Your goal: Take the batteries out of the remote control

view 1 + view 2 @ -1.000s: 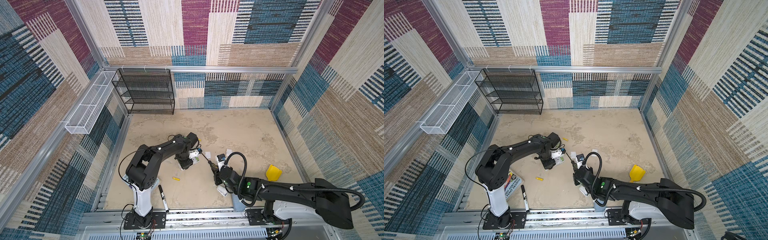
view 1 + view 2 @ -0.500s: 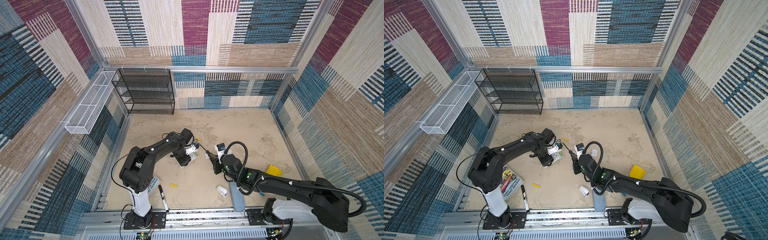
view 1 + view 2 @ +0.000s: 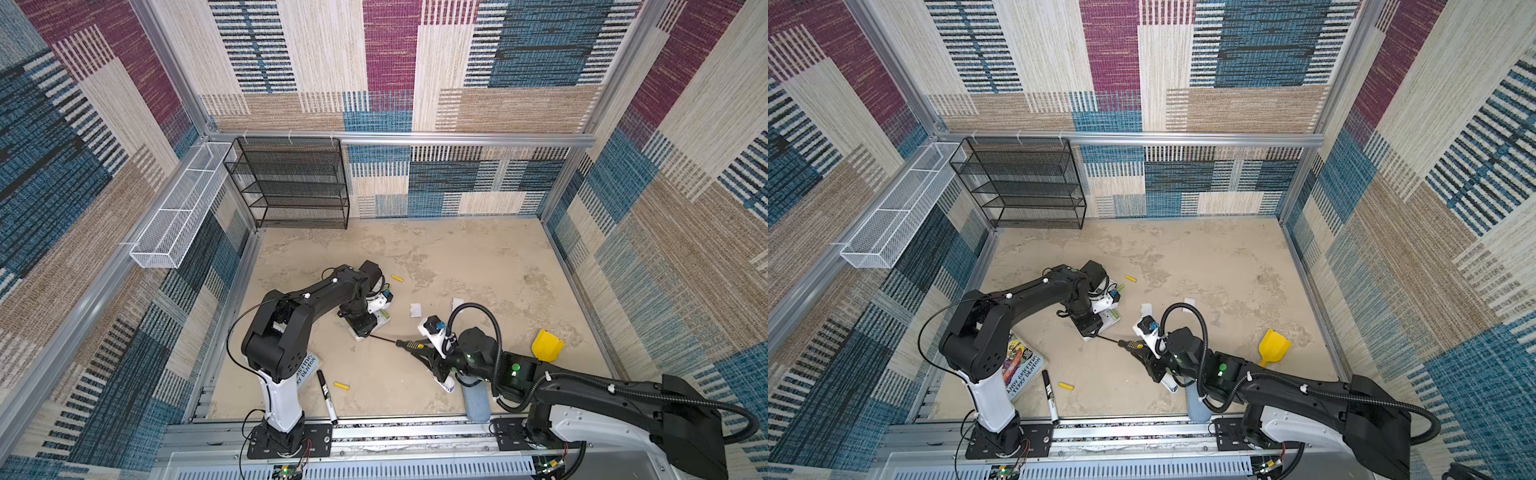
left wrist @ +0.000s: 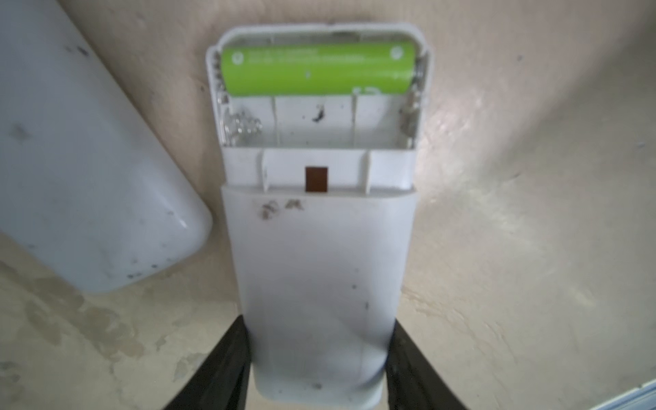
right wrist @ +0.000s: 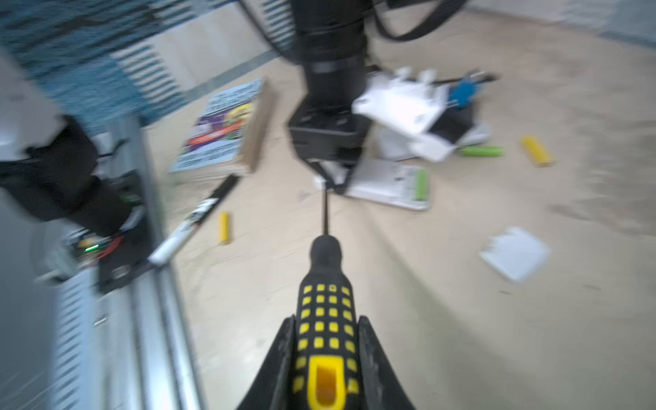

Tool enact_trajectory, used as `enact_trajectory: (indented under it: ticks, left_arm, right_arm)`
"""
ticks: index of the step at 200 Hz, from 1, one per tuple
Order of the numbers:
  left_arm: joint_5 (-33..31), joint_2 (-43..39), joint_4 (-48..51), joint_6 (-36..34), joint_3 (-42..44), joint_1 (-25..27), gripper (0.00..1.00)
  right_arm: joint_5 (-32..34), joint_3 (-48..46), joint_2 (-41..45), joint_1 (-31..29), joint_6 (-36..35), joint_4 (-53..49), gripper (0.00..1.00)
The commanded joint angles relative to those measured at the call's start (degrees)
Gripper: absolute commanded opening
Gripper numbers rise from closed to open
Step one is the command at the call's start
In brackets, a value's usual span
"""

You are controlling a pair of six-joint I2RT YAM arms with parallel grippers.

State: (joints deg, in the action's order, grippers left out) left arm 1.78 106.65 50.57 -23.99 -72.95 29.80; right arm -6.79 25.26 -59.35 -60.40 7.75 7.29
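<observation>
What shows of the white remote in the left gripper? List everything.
The white remote control is scuffed plastic, lying back-up on the table. Its cover is off; the open compartment holds one lime green battery in the end slot, the neighbouring slot empty, spring bare. The left gripper's jaws clamp its other end.

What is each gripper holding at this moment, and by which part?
The left gripper clamps the remote control at the end opposite its open battery compartment. The right gripper holds the screwdriver by its black-and-yellow handle.
</observation>
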Motion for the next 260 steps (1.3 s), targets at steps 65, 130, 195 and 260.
enact_trajectory:
  ticks: [65,130,195,260]
  left_arm:
    - [0.6,1.55,-3.79,-0.01,-2.32,-0.8,0.3]
    - [0.33,1.11,-3.62,-0.1,-1.58,-0.84,0.3]
    - [1.85,1.21,-3.7,2.12,-1.03,-0.71,0.29]
    - [2.48,1.02,-4.51,7.06,-0.08,0.33,0.26]
  right_arm:
    - [-22.4,4.1,-7.07,-4.64,-5.24,1.04,0.0]
    - [-22.26,4.71,-10.78,-4.7,-6.56,1.85,0.0]
    - [-3.47,4.98,-7.54,-4.34,-1.85,-3.55,0.0]
    - [13.36,3.92,1.06,0.7,7.4,-13.39,0.0]
